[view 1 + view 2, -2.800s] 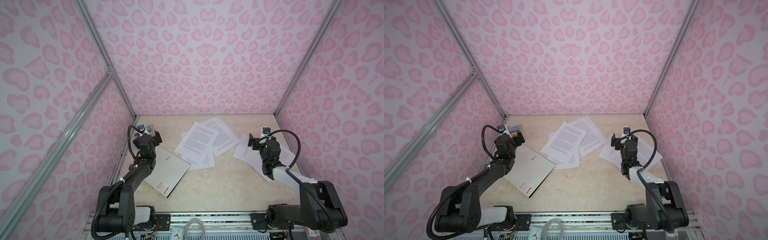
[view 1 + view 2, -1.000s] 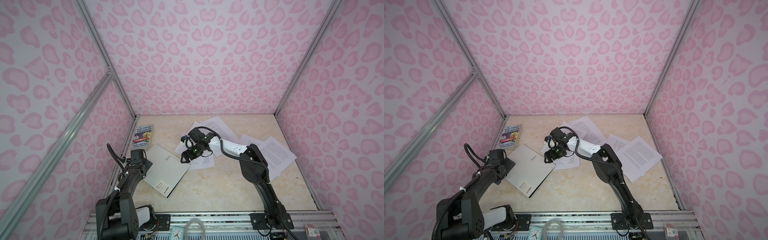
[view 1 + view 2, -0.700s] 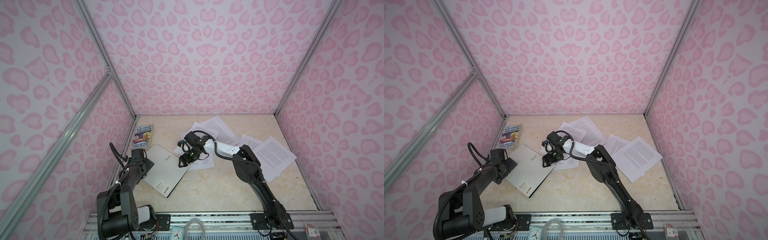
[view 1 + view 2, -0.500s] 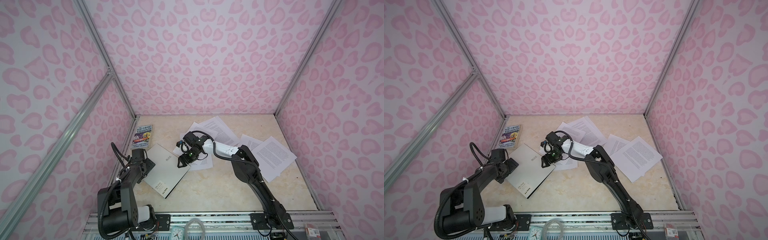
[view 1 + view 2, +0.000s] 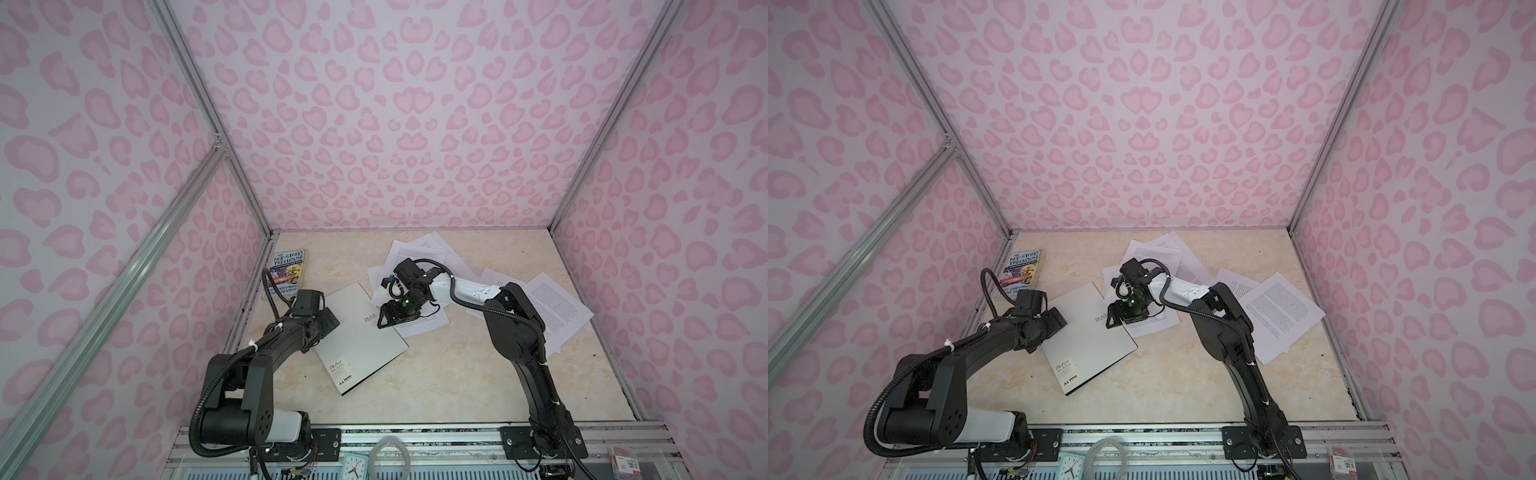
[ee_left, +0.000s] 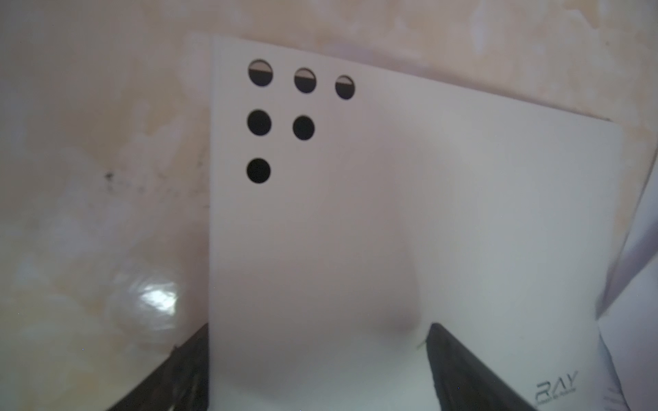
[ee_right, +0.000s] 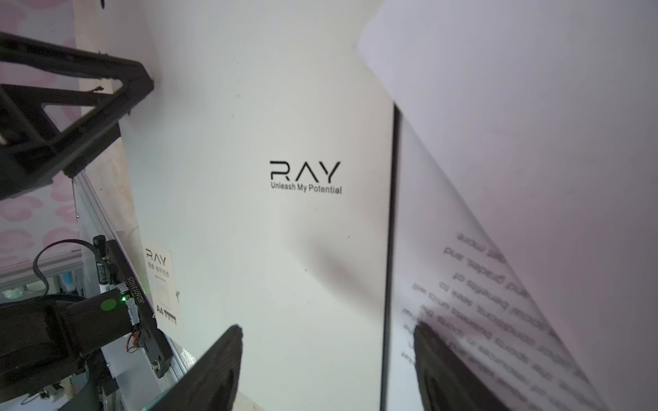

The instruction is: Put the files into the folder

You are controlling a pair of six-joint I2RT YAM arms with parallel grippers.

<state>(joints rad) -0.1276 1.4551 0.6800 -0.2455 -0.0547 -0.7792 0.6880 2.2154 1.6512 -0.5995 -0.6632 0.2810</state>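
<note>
Table [image 5: 457,386]: beige marbled top, carrying everything below.
Folder [image 5: 361,336]: grey-white, closed, lying flat left of centre in both top views, "RAY" mark upward.
Files [image 5: 555,307]: printed sheets loose on the table outside the folder, spread to its right and behind it, the nearest up against its right edge.
Book [image 5: 286,270]: far left corner.
Left gripper [image 6: 315,334]: jaws apart astride the folder's left edge, gripping nothing.
Right gripper [image 7: 327,331]: jaws apart across the folder's right edge — one finger over a sheet.

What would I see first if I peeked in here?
The pink spotted walls all around jump out first. Next, black robot grippers crowd the pale folder mid-table: the left gripper at its left edge, the right gripper at its right edge. White files lie scattered on the right, and a colourful book sits far left.
</note>
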